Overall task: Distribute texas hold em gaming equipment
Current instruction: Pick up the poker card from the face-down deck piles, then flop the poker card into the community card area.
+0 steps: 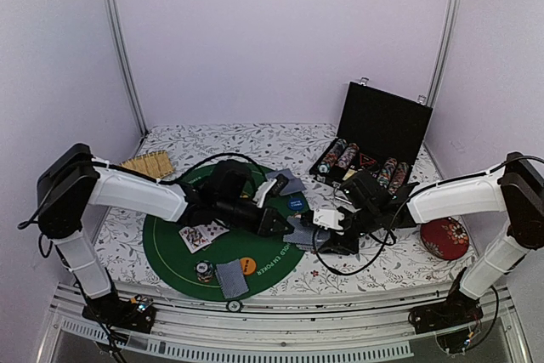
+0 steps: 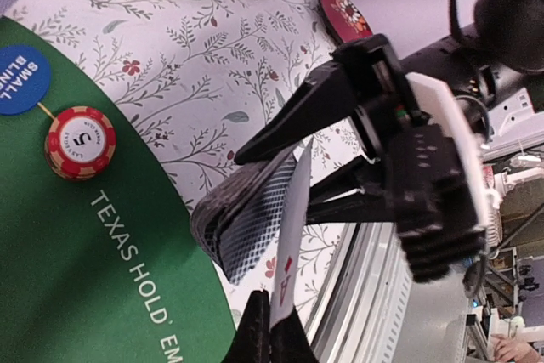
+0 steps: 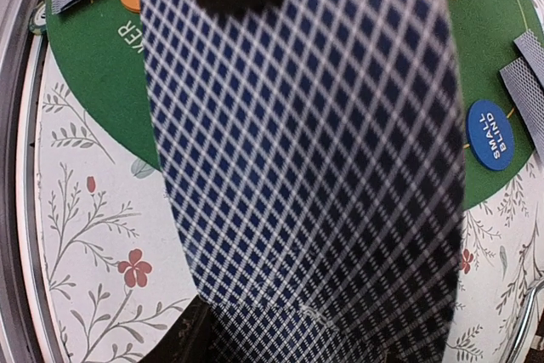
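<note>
At 6 o'clock on the green mat [image 1: 170, 248] we saw face-down cards [image 1: 231, 279], a chip stack [image 1: 204, 271] and an orange button [image 1: 247, 265]. At 3 o'clock, over the rim, the right gripper [image 2: 270, 183] was clenched on the deck [image 3: 306, 167], which bowed between its fingers. The left gripper [image 2: 274, 337] pinched the edge of a single card [image 2: 291, 227] touching that deck. A blue button [image 1: 296, 203] lay at 2 o'clock. Beyond it stood the open chip case [image 1: 382, 125].
</note>
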`<state>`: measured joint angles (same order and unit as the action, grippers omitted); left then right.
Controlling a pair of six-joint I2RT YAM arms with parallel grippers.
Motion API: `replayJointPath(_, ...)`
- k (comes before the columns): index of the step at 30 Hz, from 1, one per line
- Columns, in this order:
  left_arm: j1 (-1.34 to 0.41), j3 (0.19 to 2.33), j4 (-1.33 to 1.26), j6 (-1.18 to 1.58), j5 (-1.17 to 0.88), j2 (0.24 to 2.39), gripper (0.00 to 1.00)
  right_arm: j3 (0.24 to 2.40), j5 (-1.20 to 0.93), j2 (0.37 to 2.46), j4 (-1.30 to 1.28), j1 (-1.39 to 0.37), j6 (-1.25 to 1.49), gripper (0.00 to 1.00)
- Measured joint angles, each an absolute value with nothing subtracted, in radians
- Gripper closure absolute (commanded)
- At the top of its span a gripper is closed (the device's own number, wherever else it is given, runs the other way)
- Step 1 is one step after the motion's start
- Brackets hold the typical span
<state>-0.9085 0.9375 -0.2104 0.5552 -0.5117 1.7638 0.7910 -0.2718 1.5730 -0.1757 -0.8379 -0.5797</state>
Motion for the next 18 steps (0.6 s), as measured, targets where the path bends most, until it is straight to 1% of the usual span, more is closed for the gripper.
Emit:
replayJointPath(5,-0.901,0.946,-0.096,0.51,-0.477,1.719,1.0,0.791,-0.271,1.579,-0.177,-0.838,-0.579,0.54)
replayJointPath(8,-0.877,0.976,0.044,0.477,-0.399,1.682,1.0,0.791,-0.271,1.579,-0.178,-0.838,-0.579,0.54)
replayJointPath(14,-0.801,1.106,0.35,0.426,-0.077,1.554,1.0,0.791,-0.271,1.579,-0.179,-0.838,-0.579,0.54)
replayJointPath(18,-0.787,1.234,0.52,0.415,0.171,1.56,1.0,0.791,-0.271,1.579,-0.179,-0.838,-0.578,0.54)
